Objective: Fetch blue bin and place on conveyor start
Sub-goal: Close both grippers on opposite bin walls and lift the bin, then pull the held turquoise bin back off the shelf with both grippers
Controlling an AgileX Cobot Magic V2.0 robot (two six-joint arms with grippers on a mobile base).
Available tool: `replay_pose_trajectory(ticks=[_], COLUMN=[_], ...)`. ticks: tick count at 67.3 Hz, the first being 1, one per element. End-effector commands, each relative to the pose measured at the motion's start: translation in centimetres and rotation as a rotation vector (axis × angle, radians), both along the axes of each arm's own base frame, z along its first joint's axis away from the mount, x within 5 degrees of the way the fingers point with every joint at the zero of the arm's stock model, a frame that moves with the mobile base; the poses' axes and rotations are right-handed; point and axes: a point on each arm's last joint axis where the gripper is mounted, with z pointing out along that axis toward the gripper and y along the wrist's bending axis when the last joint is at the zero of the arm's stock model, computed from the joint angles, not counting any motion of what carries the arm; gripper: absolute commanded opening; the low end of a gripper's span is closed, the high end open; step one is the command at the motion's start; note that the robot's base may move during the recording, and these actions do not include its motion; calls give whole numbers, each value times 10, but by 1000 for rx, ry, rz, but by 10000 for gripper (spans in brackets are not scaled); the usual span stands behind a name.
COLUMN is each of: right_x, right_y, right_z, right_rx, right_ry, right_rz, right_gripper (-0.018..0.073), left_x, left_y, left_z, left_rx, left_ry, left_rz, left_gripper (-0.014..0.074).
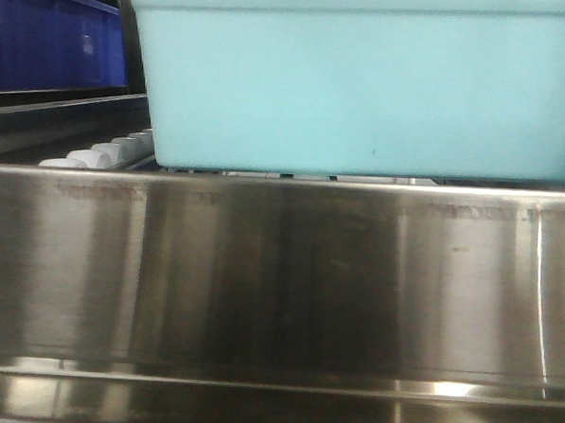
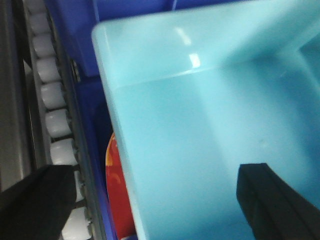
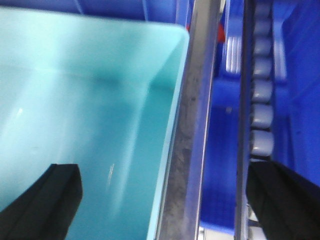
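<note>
While both pincers stand spread wide, each straddles one side wall of the blue bin (image 2: pixel 200 125) without closing on it. The left gripper (image 2: pixel 150 205) has one black finger (image 2: pixel 272 205) inside the tub and the other over a row of white rollers (image 2: pixel 55 122). The right gripper (image 3: pixel 162 200) has one finger inside and the other beyond a steel rail (image 3: pixel 192 125). From the front, the bin shows just above a shiny steel panel (image 1: pixel 278 287), level with the rollers; whether it rests on them I cannot tell. A dark blue bin (image 1: pixel 54 43) stands at its left.
</note>
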Motion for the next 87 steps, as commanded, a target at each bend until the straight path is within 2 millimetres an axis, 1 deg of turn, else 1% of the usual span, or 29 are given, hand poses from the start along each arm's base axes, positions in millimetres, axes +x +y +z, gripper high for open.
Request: replay_pose_trajectory(ticks=[1, 11, 17, 27, 30, 33, 37, 40, 41, 42, 43, 45, 46, 47, 48, 49, 50, 52, 54, 56, 63, 71, 81, 87], right_x=[11, 29, 38, 49, 52, 54, 57, 59, 59, 60, 60, 60, 60, 60, 60, 60, 60, 60, 60, 60, 56, 47, 24, 9], right_y=[-2, -3, -4, 0, 2, 5, 8, 9, 9, 9, 9, 9, 9, 9, 9, 9, 9, 8, 8, 7, 7, 7, 8, 8], right_z=[-8, -24, -33, -48, -52, -55, -59, -62, -63, -65, -65, -65, -66, -66, -66, -66, -66, -66, -66, -66, -62, -48, -15, 10], right_rx=[-10, -8, -6, 6, 7, 6, 6, 6, 6, 6, 6, 7, 7, 2, 0, -2, -6, -11, -15, -20, -24, -22, -25, -27], right_ry=[25, 53, 69, 116, 128, 139, 151, 161, 162, 170, 172, 177, 178, 180, 180, 182, 182, 182, 183, 183, 173, 137, 31, -52], right_rz=[-6, -12, -15, -2, 4, 14, 23, 27, 27, 28, 28, 29, 29, 29, 29, 29, 29, 29, 27, 27, 27, 22, 21, 20], right_gripper=[569, 569, 569, 569, 558, 527, 463, 352, 336, 284, 247, 171, 131, 90, 29, 9, -30, -107, -171, -158, -151, -151, -151, -151], left_x=[5, 15, 21, 26, 26, 26, 26, 26, 26, 26, 25, 25, 25, 25, 25, 25, 25, 25, 26, 26, 25, 17, -3, -17], left_y=[-2, -6, -5, -5, -5, -5, -5, -5, -5, -5, -5, -4, -4, -4, -4, -4, -4, -4, -4, -4, -4, -3, 1, 7], left_z=[-4, -20, -30, -40, -42, -43, -44, -45, -45, -45, -46, -46, -46, -46, -46, -46, -46, -46, -46, -46, -44, -31, -2, 18], left_rx=[-8, 22, 40, 52, 57, 61, 66, 71, 73, 75, 78, 83, 83, 84, 85, 85, 85, 85, 85, 87, 87, 70, 31, 0], left_ry=[15, 53, 80, 115, 125, 132, 140, 149, 153, 156, 161, 160, 160, 162, 161, 161, 161, 161, 159, 158, 158, 129, 62, 11], left_rz=[10, 14, 26, 34, 34, 35, 35, 36, 36, 36, 37, 37, 37, 38, 38, 38, 38, 38, 38, 38, 38, 31, 11, 6], left_gripper=[545, 545, 545, 545, 540, 516, 447, 364, 314, 280, 225, 147, 127, 86, 24, -17, -59, -117, -111, -111, -111, -111, -111, -111])
